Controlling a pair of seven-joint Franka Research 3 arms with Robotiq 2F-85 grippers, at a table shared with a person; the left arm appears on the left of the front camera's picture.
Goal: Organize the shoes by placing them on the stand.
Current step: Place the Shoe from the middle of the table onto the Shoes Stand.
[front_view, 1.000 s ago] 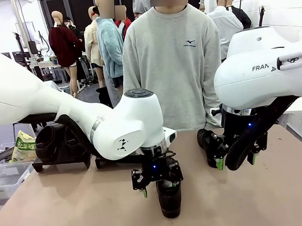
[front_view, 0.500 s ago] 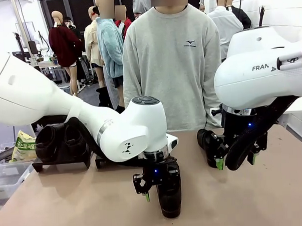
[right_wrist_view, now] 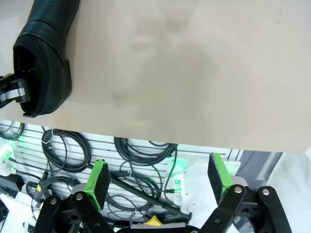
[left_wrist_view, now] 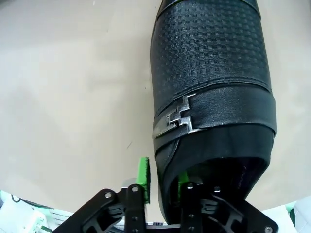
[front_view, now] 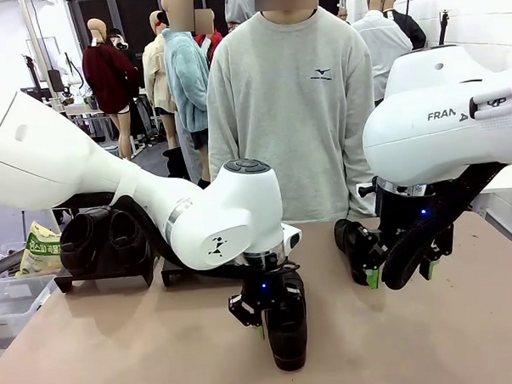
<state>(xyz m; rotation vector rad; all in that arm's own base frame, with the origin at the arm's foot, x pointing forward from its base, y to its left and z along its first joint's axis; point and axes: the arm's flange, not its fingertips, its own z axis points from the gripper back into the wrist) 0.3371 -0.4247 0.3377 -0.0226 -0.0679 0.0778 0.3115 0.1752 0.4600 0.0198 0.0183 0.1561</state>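
Left gripper [left_wrist_view: 163,180]: jaws straddle the side wall of a shoe [left_wrist_view: 209,73] resting on the bench [front_view: 118,351], one finger inside the opening; a pinch cannot be confirmed. Right gripper [right_wrist_view: 158,182]: jaws spread, empty, over the bench edge. Two shoes [front_view: 97,241] sit on the stand [front_view: 107,277].

Black embossed leather-like shoe [left_wrist_view: 209,63] with metal buckle [left_wrist_view: 177,116] on matt table [left_wrist_view: 73,97].
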